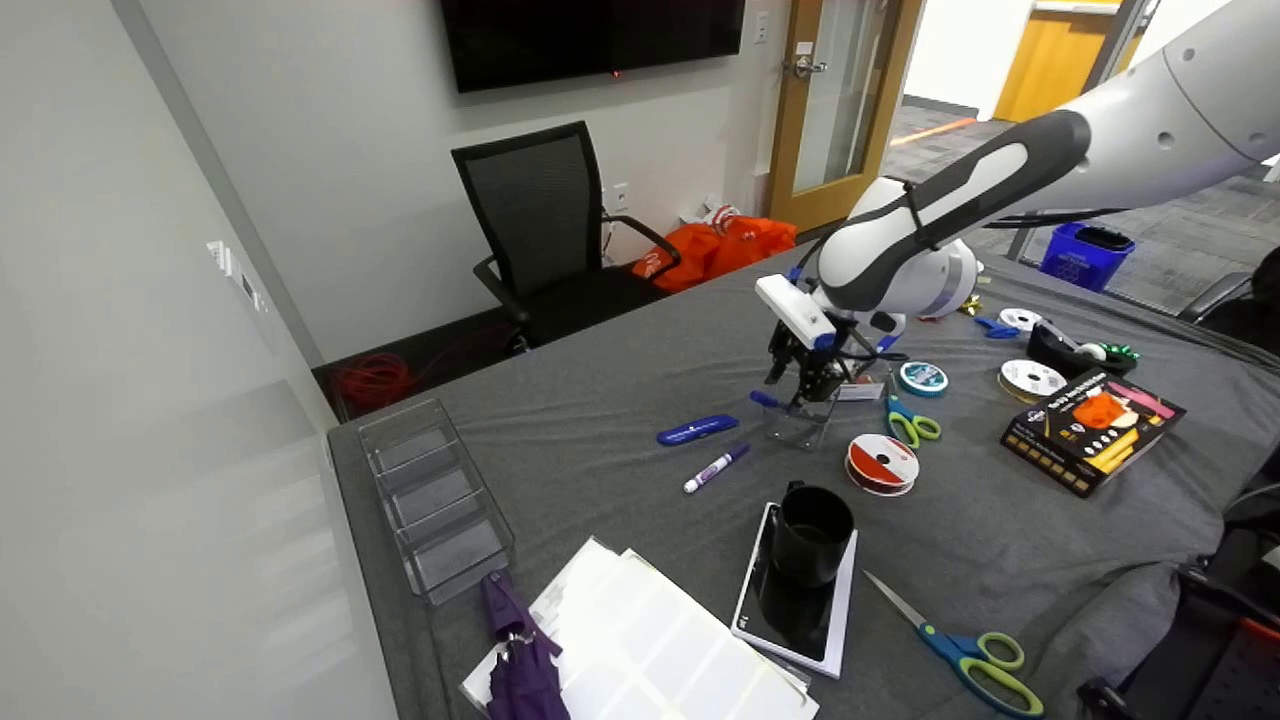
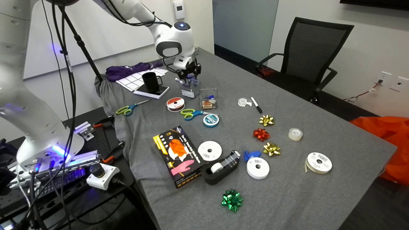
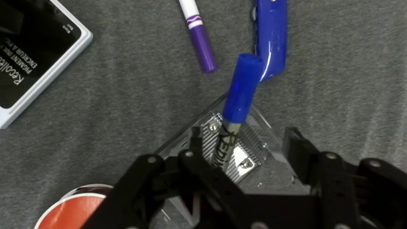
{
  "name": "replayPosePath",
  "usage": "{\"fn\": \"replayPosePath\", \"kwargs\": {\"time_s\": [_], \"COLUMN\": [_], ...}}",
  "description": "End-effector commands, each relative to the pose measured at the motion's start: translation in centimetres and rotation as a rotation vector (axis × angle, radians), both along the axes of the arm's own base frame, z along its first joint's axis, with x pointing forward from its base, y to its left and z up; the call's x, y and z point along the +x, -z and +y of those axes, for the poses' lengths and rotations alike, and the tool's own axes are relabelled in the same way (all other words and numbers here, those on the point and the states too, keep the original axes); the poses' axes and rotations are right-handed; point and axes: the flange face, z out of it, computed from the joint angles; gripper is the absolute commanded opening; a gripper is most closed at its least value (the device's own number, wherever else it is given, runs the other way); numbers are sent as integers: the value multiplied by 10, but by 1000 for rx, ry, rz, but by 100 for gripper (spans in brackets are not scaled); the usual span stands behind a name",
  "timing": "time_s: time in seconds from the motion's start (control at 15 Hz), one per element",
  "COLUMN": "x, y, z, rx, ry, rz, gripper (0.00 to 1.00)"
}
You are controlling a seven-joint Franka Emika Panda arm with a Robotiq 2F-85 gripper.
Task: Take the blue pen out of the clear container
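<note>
The blue pen [image 3: 242, 90] is a grey-white marker with a blue cap. It leans inside the clear container [image 3: 243, 159], a small see-through box with a ridged base, and its cap sticks out past the rim. In an exterior view the blue cap [image 1: 766, 399] shows beside the container [image 1: 797, 432]. My gripper [image 3: 244, 136] is open and points down at the container. In the wrist view its fingers are apart, with the pen's barrel between them, nearer the left finger. The pen's lower end is hidden behind the left finger. In an exterior view the gripper [image 2: 189, 72] covers the container's top [image 2: 189, 92].
A blue cutter [image 1: 697, 430] and a purple marker [image 1: 717, 468] lie beside the container. A red ribbon spool [image 1: 882, 464], a black mug [image 1: 812, 535] and scissors [image 1: 912, 425] are close by. Another clear box [image 2: 209, 99] with small items stands next to it.
</note>
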Motion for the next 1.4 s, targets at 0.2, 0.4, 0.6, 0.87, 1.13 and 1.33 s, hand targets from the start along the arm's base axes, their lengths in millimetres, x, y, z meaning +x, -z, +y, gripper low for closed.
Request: {"fn": "replayPosePath", "kwargs": {"time_s": [0.2, 0.4, 0.6, 0.87, 1.13, 1.33], "x": [-5, -8, -9, -12, -13, -22], "y": [26, 34, 34, 12, -20, -40], "z": [-16, -23, -26, -24, -23, -29], "rx": [-44, -57, -57, -6, 151, 317], "ry": [-21, -31, -35, -40, -58, -111], "rz": [-16, -9, -3, -1, -58, -60], "gripper": [30, 8, 3, 4, 4, 4]}}
